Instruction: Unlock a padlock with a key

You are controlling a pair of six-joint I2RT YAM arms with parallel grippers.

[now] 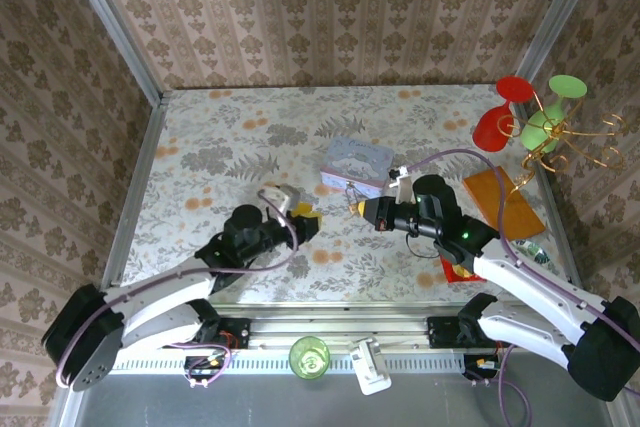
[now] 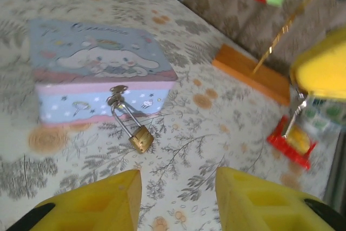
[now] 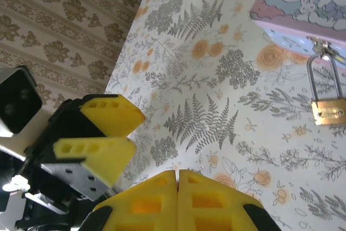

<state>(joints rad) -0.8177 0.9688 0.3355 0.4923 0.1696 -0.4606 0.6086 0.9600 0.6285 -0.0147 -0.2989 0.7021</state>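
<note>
Padlock [image 2: 141,138] centre frame, ahead of left fingers [image 2: 116,193] (released, empty), long axis running from tin [image 2: 97,58] hasp toward lower right. Right fingers [image 3: 157,193] nearer, clenched; key not discernible.

Take the padlock [image 2: 141,138] as your dial centre: it hangs from the near wall of the tin [image 1: 357,159], which sits at 12 o'clock, and its body rests on the table [image 1: 230,147]. Your left gripper [image 1: 303,215] is at 8 o'clock, your right gripper [image 1: 358,209] near at 3, and the board [image 1: 500,202] well apart at 3.
</note>
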